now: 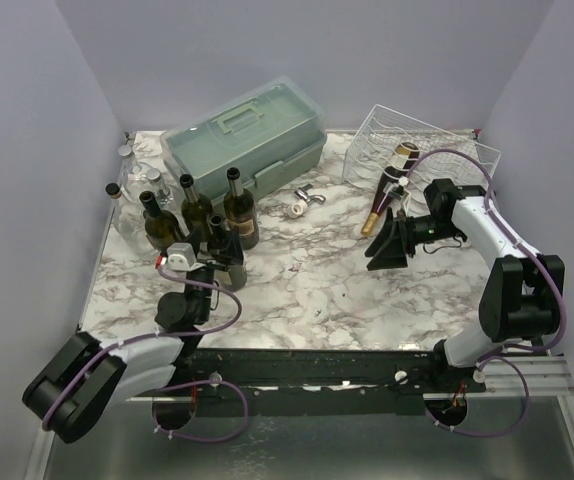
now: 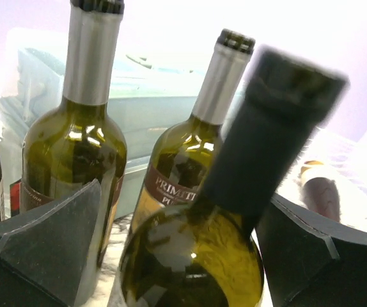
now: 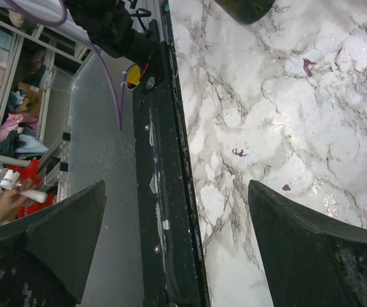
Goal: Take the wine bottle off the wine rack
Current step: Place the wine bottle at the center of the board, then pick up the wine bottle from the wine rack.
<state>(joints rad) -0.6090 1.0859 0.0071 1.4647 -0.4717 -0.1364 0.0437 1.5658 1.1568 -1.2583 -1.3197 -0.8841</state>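
Observation:
The white wire wine rack (image 1: 437,140) stands at the back right. A wine bottle (image 1: 391,185) lies tilted with its base on the rack and its gold-capped neck reaching down to the marble table. My right gripper (image 1: 385,248) hovers just near of that neck, open and empty; in the right wrist view the gripper (image 3: 176,192) looks down at the table's front rail. At the left, my left gripper (image 1: 222,265) stands open around a green bottle with a black cap (image 2: 196,256); table shows between the left finger (image 2: 49,243) and the glass. That bottle stands upright and its neck is blurred.
A pale green toolbox (image 1: 247,140) sits at the back centre. Three dark bottles (image 1: 195,205) (image 1: 239,208) (image 1: 157,225) stand close behind my left gripper, with clear glass bottles (image 1: 137,185) further left. A small white and metal item (image 1: 307,200) lies mid-table. Walls enclose three sides.

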